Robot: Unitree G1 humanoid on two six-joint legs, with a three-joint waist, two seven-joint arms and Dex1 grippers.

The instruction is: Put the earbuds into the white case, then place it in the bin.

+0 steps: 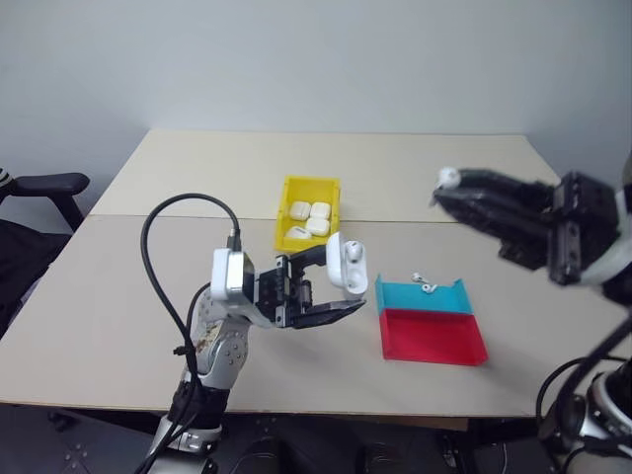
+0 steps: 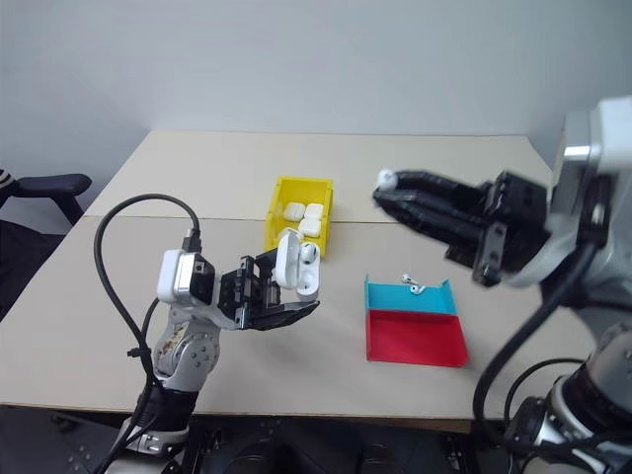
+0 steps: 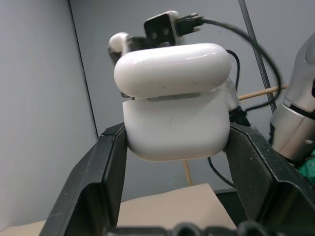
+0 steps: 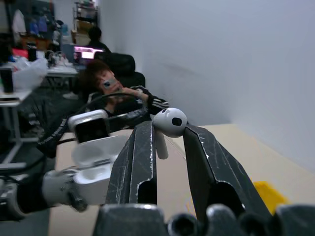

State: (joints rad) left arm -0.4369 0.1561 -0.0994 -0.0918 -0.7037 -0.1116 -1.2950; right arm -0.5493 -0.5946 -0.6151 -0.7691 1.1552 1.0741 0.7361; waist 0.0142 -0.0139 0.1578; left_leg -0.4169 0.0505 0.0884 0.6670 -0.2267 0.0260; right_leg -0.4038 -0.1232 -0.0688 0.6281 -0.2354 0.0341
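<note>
Bin [image 1: 296,189] behind the trays [image 1: 431,334]; earbuds [image 1: 424,284] in the rear tray.

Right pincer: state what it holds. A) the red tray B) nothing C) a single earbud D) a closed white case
C: the right pincer is clamped on one earbud, its stem between the fingers, while the open white case sits in the left pincer.
</note>
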